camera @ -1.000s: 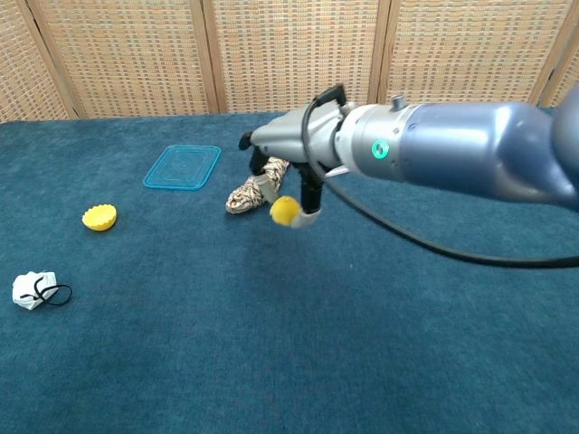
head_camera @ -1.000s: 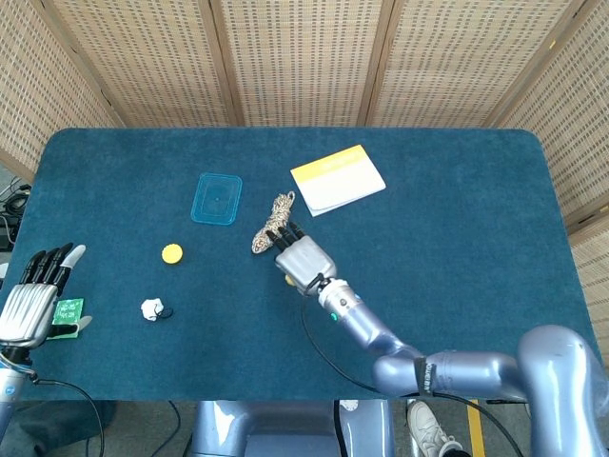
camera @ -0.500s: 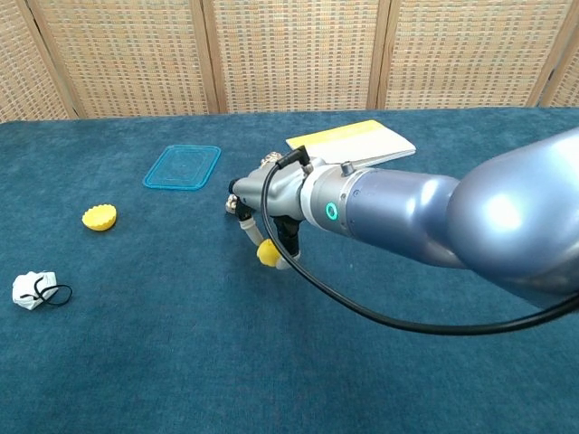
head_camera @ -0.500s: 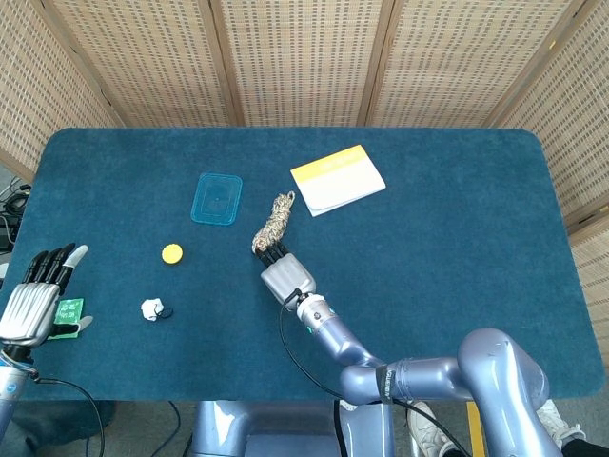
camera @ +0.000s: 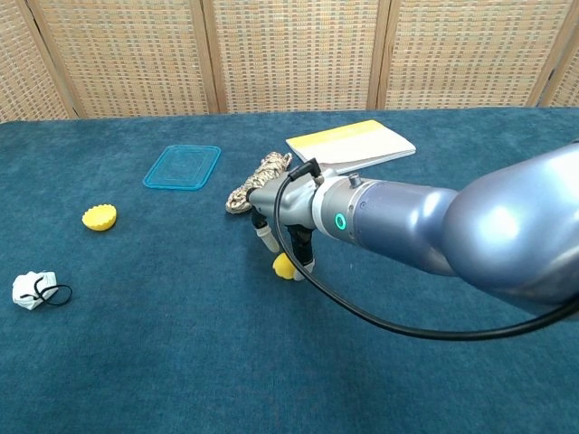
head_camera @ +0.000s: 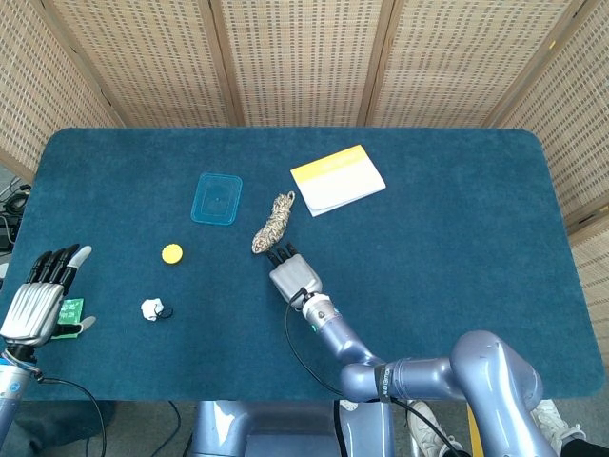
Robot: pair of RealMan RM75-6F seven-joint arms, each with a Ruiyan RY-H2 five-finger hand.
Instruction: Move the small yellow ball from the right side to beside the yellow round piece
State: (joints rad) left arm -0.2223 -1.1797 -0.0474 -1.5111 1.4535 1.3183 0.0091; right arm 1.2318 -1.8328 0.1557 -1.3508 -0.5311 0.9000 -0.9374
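Right hand (camera: 288, 224) low over bench (camera: 407, 362), fingers opening around small yellow ball (camera: 283, 265) mid-bench, well apart from yellow round piece (camera: 99, 217). Left hand (head_camera: 33, 297) empty, fingers spread.

Matt napped cloth table (head_camera: 457, 248)

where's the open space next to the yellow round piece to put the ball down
Bare cloth surrounds the yellow round piece: toward the blue lid, toward the white scrap, and the wide strip between it and the right hand letting go of the small yellow ball. It is tighter by the rope bundle and the lid.
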